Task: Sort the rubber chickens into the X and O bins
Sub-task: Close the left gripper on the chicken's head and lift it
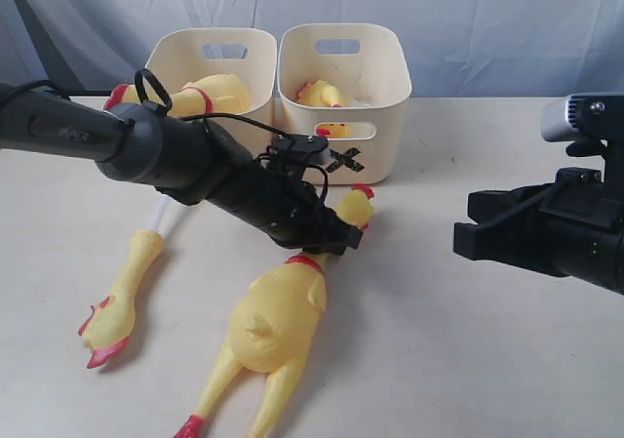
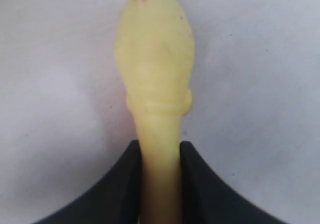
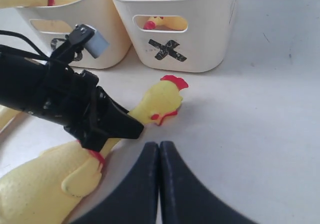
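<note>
Jaws of the left gripper (image 1: pixel 343 235) are pinching the neck of the large chicken (image 1: pixel 273 311). The chicken is lying on the desk (image 1: pixel 468 360) near its front edge, with its head pointing toward the X bin (image 1: pixel 385 116) at the back. The left wrist view is showing the neck filling the gap between both fingers (image 2: pixel 210 189), a contact the exterior view is leaving unclear. The right gripper (image 3: pixel 159 151) is hovering near the right edge, pressed closed and empty, and its view is showing the tape X (image 3: pixel 167 50).
</note>
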`<state>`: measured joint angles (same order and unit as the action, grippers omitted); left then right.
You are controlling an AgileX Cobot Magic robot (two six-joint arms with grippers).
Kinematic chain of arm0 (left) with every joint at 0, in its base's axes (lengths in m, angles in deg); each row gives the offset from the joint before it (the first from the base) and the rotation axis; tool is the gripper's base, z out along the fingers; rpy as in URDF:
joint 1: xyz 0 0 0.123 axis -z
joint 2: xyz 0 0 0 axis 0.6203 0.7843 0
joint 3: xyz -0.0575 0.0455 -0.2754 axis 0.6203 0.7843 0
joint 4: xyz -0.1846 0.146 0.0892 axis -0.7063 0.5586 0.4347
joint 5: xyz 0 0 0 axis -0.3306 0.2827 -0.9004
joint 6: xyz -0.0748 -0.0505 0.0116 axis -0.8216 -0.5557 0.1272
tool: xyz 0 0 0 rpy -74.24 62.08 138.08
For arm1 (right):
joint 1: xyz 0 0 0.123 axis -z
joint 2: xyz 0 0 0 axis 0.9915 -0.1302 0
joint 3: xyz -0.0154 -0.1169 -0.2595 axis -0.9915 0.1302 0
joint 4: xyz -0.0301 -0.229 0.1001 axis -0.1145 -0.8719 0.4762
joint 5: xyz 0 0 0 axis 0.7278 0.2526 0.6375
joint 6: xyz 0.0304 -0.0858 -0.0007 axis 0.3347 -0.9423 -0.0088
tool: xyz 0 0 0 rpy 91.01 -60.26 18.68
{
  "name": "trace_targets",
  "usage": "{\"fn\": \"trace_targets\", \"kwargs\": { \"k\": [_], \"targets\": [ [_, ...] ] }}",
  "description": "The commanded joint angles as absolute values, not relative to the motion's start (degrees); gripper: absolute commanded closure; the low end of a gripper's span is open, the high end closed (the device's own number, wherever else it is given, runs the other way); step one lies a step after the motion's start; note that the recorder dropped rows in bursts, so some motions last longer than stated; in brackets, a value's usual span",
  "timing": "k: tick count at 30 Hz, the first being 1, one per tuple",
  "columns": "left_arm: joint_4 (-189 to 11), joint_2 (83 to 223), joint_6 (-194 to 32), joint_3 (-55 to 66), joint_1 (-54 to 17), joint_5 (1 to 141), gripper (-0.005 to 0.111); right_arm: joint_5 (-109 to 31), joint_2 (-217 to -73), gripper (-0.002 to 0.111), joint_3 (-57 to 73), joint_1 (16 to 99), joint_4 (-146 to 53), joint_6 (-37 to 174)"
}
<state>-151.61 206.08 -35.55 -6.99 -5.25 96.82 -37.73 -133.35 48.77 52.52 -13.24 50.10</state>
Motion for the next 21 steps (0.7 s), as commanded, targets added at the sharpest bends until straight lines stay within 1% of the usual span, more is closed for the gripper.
{"fn": "trace_targets", "kwargs": {
  "k": [1,7,21],
  "targets": [
    [-151.02,206.58,-35.11,-7.35,-5.03,103.36,0.107,-36.85,-132.99,0.109,48.98,52.79,-13.34,50.04],
    [-151.5,204.21,-35.11,-7.75,-5.03,108.97,0.107,-36.85,-132.99,0.109,48.98,52.79,-13.34,50.04],
    [-151.95,192.62,-35.32,-7.75,-5.03,109.4,0.107,-38.42,-132.99,0.109,48.98,52.79,-13.34,50.04]
  ]
}}
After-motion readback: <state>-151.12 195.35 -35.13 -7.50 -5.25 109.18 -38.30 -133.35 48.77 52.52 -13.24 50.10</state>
